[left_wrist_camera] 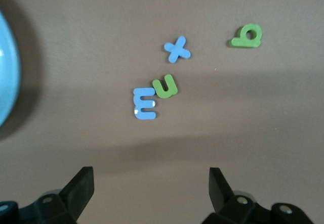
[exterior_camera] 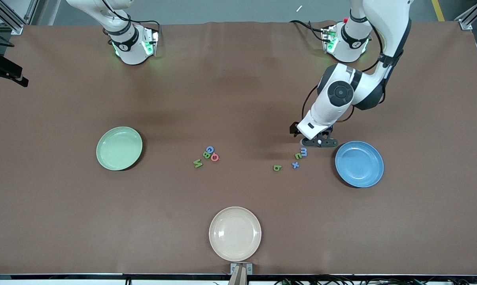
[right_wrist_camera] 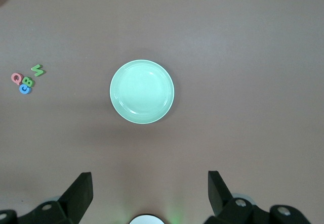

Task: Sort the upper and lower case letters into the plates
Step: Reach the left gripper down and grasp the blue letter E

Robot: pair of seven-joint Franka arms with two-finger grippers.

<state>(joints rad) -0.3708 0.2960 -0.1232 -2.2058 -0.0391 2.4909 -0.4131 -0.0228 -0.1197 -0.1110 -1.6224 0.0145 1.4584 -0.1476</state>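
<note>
Four letters lie mid-table: a blue one (exterior_camera: 209, 150), a green B (exterior_camera: 206, 155), a pinkish-red Q (exterior_camera: 214, 157) and a green N (exterior_camera: 198, 163). Four more lie beside the blue plate (exterior_camera: 359, 163): a blue E-shaped one (left_wrist_camera: 144, 103), a green u (left_wrist_camera: 166, 86), a blue x (left_wrist_camera: 177, 48) and a green b (left_wrist_camera: 247, 36). The mint green plate (exterior_camera: 119, 148) is toward the right arm's end. My left gripper (exterior_camera: 319, 141) is open and empty, low over the table by the blue E-shaped letter. My right gripper (right_wrist_camera: 150, 186) is open and empty, waiting high up, with the mint plate (right_wrist_camera: 142, 91) below it.
A cream-beige plate (exterior_camera: 235, 233) sits near the table's front edge, nearer the front camera than all the letters. The arm bases (exterior_camera: 131, 43) stand along the table's back edge.
</note>
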